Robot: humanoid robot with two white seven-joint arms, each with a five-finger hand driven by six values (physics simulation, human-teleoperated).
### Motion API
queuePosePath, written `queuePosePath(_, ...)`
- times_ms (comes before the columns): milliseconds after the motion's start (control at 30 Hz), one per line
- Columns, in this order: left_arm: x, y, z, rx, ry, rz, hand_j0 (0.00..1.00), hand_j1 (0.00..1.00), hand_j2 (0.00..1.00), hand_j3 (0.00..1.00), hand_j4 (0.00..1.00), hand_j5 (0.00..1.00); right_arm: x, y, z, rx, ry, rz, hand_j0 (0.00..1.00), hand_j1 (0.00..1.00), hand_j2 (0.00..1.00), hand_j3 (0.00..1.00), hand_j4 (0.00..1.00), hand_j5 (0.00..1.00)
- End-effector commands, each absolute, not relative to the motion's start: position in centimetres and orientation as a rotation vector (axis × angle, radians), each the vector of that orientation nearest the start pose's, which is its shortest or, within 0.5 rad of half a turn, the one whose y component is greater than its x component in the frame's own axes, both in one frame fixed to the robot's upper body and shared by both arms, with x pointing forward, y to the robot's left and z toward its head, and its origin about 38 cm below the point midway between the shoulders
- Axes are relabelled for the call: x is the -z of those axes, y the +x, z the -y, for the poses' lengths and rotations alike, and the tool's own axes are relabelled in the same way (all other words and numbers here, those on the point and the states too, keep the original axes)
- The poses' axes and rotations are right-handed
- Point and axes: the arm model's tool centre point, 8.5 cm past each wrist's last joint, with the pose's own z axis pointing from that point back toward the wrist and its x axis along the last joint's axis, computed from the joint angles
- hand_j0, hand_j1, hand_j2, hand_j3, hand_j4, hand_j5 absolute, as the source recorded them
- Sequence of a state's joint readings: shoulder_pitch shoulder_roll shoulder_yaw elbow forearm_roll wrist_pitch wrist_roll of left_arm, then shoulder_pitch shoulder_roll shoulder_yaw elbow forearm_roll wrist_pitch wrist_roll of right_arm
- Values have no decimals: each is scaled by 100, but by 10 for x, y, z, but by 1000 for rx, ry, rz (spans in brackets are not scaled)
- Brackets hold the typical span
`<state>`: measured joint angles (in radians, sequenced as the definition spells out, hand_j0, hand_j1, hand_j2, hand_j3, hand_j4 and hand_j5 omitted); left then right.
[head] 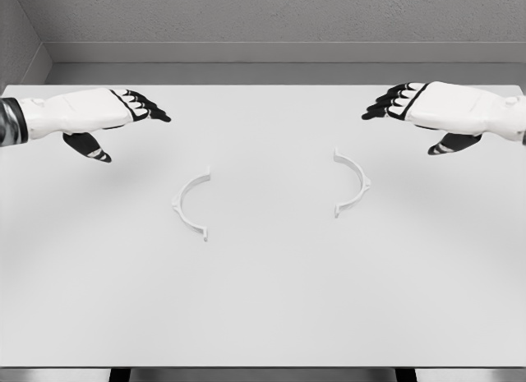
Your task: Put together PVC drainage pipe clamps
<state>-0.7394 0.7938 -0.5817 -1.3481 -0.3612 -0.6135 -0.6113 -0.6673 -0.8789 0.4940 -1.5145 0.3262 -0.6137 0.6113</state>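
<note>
White table (263, 316), grey walls behind; wide bare margins to every edge. Two clamp halves lie mid-table, well apart: left half (191, 204), right half (353, 182), hollows apparently facing. Left hand (107, 112) and right hand (431, 107) hover at far corners, fingers extended, empty.

White clamp halves (191, 204) on a white table (263, 316); black-fingered white hands (123, 111).

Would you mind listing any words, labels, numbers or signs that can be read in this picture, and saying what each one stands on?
None can be read: no text, label, number or sign shows on the left clamp half, the right clamp half, the table, the left hand or the right hand.
</note>
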Motion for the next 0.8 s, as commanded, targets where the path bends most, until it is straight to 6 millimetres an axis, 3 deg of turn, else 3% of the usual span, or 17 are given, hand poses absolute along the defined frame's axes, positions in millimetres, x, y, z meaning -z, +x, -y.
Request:
queuePosePath(0,-246,461,-317,2058,444,1388,100,100,100,100,100,100,-278,432,323,-2094,-501,1460,100,100,100,100,100,100)
queuePosePath(67,-239,466,-321,2034,435,1372,100,100,100,100,100,100,-280,434,329,-2064,-508,1469,100,100,100,100,100,100)
queuePosePath(133,-225,470,-298,2070,415,1370,100,100,100,100,100,100,-278,434,331,-2058,-501,1465,100,100,100,100,100,100)
queuePosePath(200,-209,465,-297,2093,393,1329,100,100,100,100,100,100,-272,437,339,-1974,-433,1496,100,100,100,100,100,100)
queuePosePath(300,-202,463,-297,2115,378,1300,100,100,100,100,100,100,-252,442,360,-1826,-329,1504,100,100,100,100,100,100)
queuePosePath(433,-182,459,-274,2159,304,1291,100,100,100,100,100,100,-225,445,322,-1783,-208,1584,100,100,100,100,100,100)
queuePosePath(567,-174,456,-264,2180,272,1285,100,100,100,100,100,100,-218,446,310,-1720,-131,1639,100,100,100,100,100,100)
queuePosePath(700,-172,456,-259,2184,261,1292,100,100,100,100,100,100,-211,453,313,-1684,-130,1631,100,100,100,100,100,100)
queuePosePath(767,-162,454,-239,2221,231,1293,100,100,100,100,100,100,-203,459,307,-1663,-118,1630,100,100,100,100,100,100)
